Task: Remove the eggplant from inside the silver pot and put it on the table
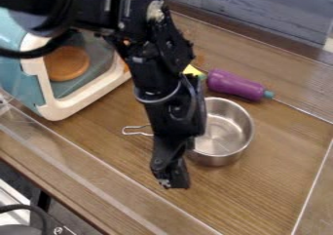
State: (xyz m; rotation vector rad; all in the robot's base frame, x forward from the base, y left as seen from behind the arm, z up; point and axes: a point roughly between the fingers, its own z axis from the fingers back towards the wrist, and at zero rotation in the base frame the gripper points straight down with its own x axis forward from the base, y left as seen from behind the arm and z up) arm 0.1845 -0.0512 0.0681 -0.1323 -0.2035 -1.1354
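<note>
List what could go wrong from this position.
1. The eggplant lies on the table behind the silver pot; being rounded, it might roll if bumped.
2. The open gripper hangs low just in front of the pot, so a sideways move could knock the pot or catch its wire handle.
3. The arm hides part of the yellow toy piece, which a swing might clip.

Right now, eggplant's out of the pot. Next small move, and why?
Probably lift the tool clear and stop. The eggplant already lies on the table behind the silver pot, which looks empty; the tool holds nothing.
</note>
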